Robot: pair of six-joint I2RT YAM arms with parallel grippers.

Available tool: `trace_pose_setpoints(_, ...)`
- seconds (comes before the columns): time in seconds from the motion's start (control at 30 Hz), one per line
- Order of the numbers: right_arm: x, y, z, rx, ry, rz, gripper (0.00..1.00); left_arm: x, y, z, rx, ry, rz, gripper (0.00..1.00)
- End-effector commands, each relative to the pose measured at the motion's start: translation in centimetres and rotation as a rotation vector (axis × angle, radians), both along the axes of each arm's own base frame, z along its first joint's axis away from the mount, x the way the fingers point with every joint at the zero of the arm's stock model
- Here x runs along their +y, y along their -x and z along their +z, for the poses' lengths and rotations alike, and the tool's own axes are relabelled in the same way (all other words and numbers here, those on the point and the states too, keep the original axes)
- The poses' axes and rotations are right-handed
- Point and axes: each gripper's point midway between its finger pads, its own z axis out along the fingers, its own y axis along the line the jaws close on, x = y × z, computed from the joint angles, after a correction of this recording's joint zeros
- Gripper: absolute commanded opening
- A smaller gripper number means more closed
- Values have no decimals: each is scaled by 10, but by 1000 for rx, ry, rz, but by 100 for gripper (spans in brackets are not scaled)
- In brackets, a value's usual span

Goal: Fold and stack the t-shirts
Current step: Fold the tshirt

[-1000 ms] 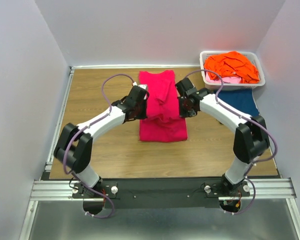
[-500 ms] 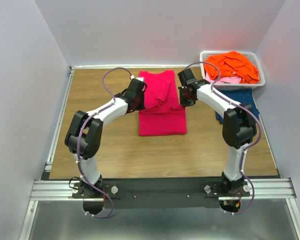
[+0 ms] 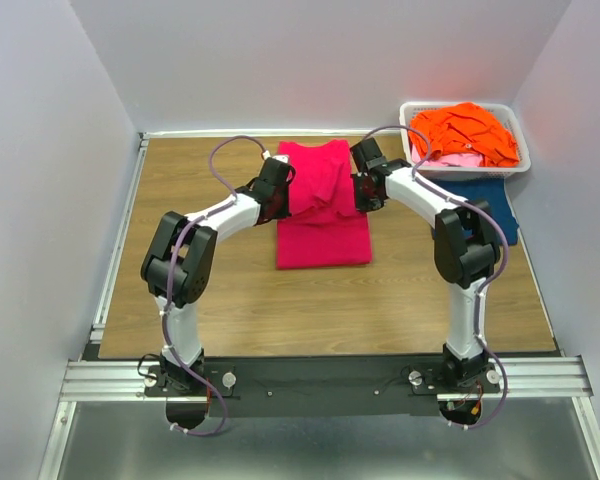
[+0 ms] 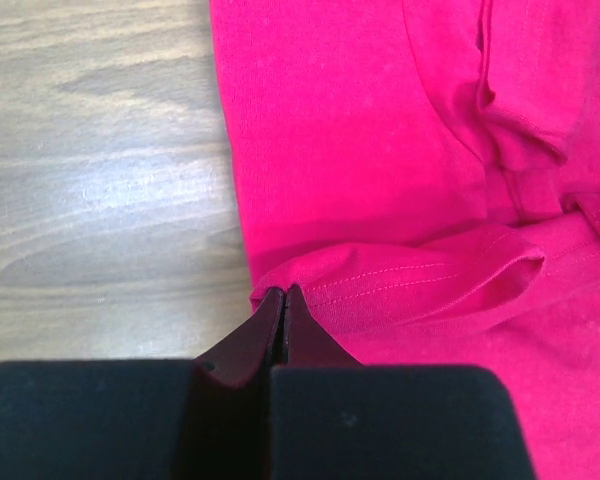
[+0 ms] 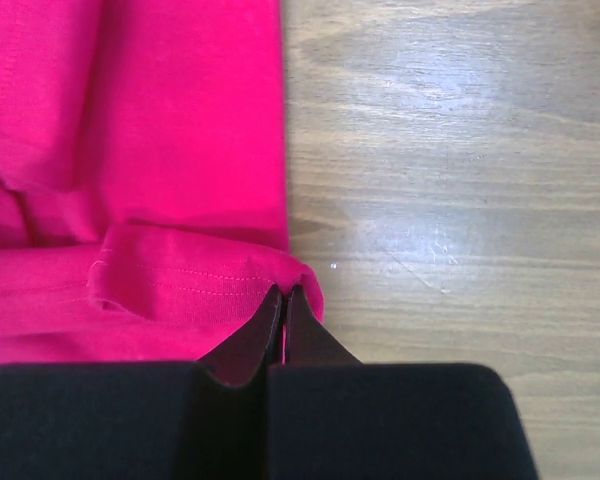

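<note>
A bright magenta-pink t-shirt (image 3: 325,235) lies partly folded in the middle of the wooden table. My left gripper (image 3: 282,198) is at the shirt's left edge and my right gripper (image 3: 361,195) at its right edge. In the left wrist view the left gripper (image 4: 283,292) is shut on a doubled hem of the magenta shirt (image 4: 380,150). In the right wrist view the right gripper (image 5: 283,292) is shut on the matching hem corner of the shirt (image 5: 160,120). The lifted hem strip spans the shirt between the two grippers.
A white plastic basket (image 3: 412,108) stands at the far right, heaped with orange shirts (image 3: 467,130) over a pale pink one (image 3: 461,159). A dark blue shirt (image 3: 487,202) lies flat just in front of the basket. Grey walls enclose the table (image 3: 214,303).
Both grippers have moved toward the far side of the table, carrying the hem over the shirt. The shirt's near edge has drawn back with them and both elbows have come in.
</note>
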Motion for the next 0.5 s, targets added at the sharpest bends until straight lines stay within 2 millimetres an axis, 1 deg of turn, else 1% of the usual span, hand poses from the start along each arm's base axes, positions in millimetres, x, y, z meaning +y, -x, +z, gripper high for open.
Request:
trace_pose_setpoints(0.0,3,-15,-4,-22,-10,5,4,2,-20,4,-56,-14,22,13)
trace_pose_setpoints(0.03,2,-15,-3,-27,-4,2,8,3,-20,5,-57,-14,25,18)
trace_pose_setpoints(0.07,1,-15,-2,-29,-3,0,16,4,-19,5,-54,-17,31,26)
trace_pose_setpoints(0.1,1,-15,4,-39,-7,0,20,6,-18,10,-60,-15,36,43)
trace_pose_setpoints(0.13,1,-14,7,-44,-9,1,24,7,-17,14,-68,-12,42,49)
trace_pose_setpoints(0.17,1,-14,12,-53,-12,2,31,9,-14,25,-84,-7,46,52)
trace_pose_setpoints(0.2,2,-14,24,-73,-26,5,33,8,-13,32,-98,3,48,56)
trace_pose_setpoints(0.23,2,-11,28,-78,-33,12,34,10,-10,38,-108,10,60,56)
trace_pose_setpoints(0.27,3,-10,33,-86,-43,14,34,13,-5,40,-108,8,69,56)
trace_pose_setpoints(0.3,8,-9,47,-117,-70,27,34,11,-1,57,-142,26,71,56)
trace_pose_setpoints(0.33,10,-2,45,-107,-81,31,34,10,3,63,-153,36,80,55)
trace_pose_setpoints(0.37,13,1,47,-112,-100,42,34,9,11,61,-147,38,73,53)
trace_pose_setpoints(0.4,17,6,48,-114,-118,54,34,-1,19,71,-166,59,49,47)
trace_pose_setpoints(0.43,28,8,51,-124,-156,80,34,-8,25,70,-162,68,30,43)
trace_pose_setpoints(0.47,32,12,51,-123,-177,94,34,-18,34,67,-146,82,-3,40)
